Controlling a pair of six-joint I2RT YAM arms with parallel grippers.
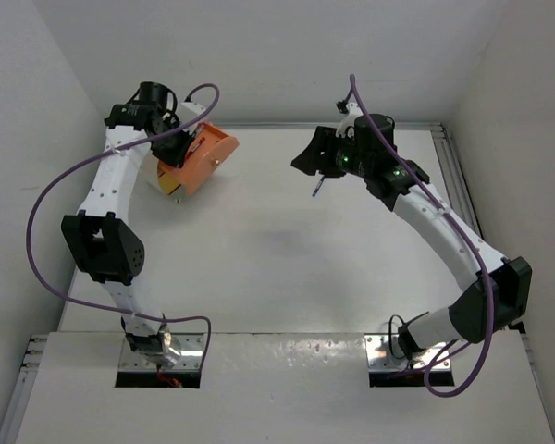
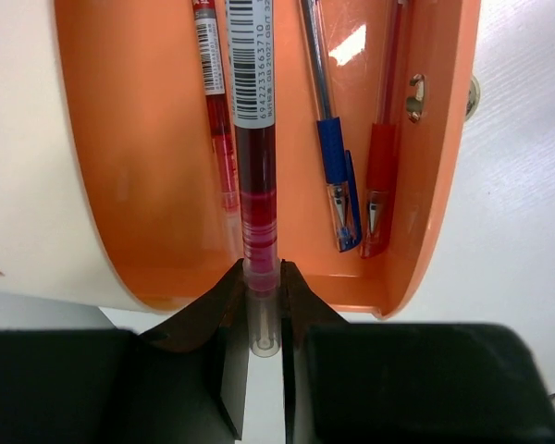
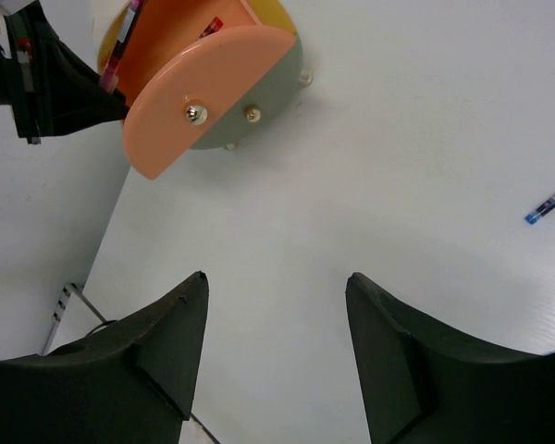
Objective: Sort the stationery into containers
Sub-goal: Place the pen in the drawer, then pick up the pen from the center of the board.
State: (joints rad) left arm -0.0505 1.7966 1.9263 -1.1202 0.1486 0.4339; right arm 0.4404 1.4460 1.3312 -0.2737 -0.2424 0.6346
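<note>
Red barcoded pen (image 2: 259, 185) tight in left end effector (image 2: 261, 274); right end effector (image 3: 277, 277) agape, empty.

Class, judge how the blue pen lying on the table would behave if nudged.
The blue pen lies flat on the smooth table, so it would probably roll or skid. Thin and straight, it is likely light and stiff.

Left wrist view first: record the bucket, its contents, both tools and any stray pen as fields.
bucket: tipped, mouth facing left tool
left tool: shut on red-ink pen, pen reaching into bucket
inside: one blue pen, two other red pens
right tool: open, empty
stray pen: blue-tipped, lying on table
</note>
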